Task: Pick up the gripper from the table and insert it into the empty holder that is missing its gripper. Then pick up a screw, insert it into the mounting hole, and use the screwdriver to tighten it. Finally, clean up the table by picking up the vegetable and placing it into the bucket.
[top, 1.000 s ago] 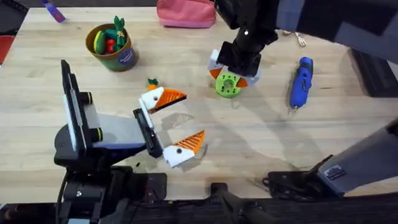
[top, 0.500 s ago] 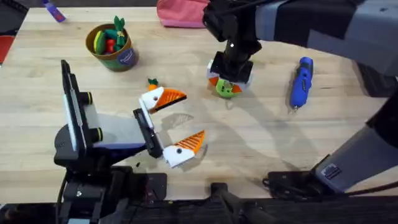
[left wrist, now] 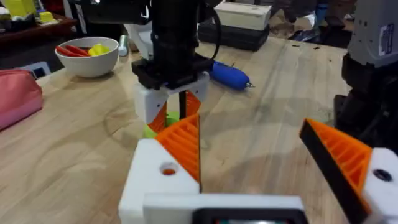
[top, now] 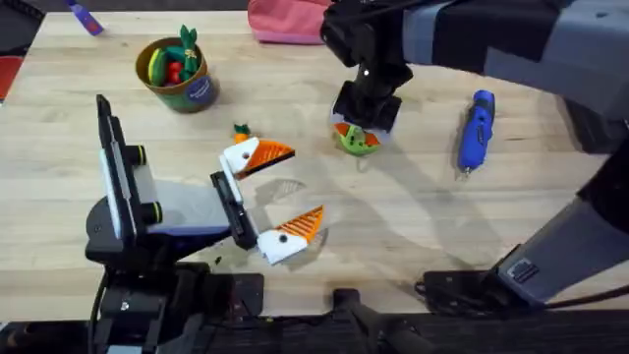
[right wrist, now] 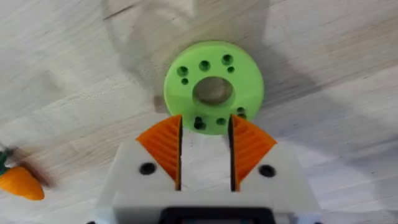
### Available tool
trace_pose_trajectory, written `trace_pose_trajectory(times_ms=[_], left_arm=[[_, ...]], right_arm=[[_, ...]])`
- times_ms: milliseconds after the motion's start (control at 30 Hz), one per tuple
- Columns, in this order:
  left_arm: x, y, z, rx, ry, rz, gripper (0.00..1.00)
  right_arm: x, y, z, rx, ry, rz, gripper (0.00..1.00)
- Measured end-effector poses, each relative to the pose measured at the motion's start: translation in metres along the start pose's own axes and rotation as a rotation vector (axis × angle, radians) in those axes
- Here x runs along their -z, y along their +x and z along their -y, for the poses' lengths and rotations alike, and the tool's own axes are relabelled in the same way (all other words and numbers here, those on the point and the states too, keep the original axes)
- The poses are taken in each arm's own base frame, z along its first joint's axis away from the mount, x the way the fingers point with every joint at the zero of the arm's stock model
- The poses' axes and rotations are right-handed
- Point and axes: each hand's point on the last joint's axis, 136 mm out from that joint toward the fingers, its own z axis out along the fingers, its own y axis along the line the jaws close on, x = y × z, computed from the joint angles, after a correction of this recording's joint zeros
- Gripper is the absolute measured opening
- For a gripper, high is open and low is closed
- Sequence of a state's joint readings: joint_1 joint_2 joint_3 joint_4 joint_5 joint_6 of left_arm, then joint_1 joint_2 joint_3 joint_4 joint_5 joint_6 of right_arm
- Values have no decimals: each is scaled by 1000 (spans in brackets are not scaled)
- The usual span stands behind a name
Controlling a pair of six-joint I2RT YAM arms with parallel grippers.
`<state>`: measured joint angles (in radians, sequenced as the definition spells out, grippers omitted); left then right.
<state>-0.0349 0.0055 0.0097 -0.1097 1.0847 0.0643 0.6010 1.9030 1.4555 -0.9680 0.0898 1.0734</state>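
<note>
My right claw (right wrist: 205, 152) hovers part-spread over a green holed plastic disc (right wrist: 213, 86). Nothing grasped; the small orange toy carrot (top: 240, 130) lies on the desk, not yet bucketed.

The green ring (top: 358, 141) is largely hidden under the right gripper (top: 360, 126). The pink pouch (top: 293, 18) at the bench's far edge is cut off. The carrot (right wrist: 20, 182) is partly cut off.

Green disc (right wrist: 213, 87) with dark holes; orange ribbed pads (right wrist: 163, 149) on white mounts; blue screwdriver (top: 477, 128); pale wood desk (top: 413, 216).
</note>
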Motion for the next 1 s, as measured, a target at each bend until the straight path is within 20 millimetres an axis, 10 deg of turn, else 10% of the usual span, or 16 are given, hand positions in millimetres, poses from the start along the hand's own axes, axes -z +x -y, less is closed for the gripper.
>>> trace_pose_trajectory(times_ms=[500,667,1000], left_arm=[[0,0,0,0,0,0,986],[0,0,0,0,0,0,985],[0,0,0,0,0,0,986]], right_arm=[[-10,3,1,2,23,11,230],[-9,1,-4,1,9,27,14],[-9,2,-5,11,14,40,7]])
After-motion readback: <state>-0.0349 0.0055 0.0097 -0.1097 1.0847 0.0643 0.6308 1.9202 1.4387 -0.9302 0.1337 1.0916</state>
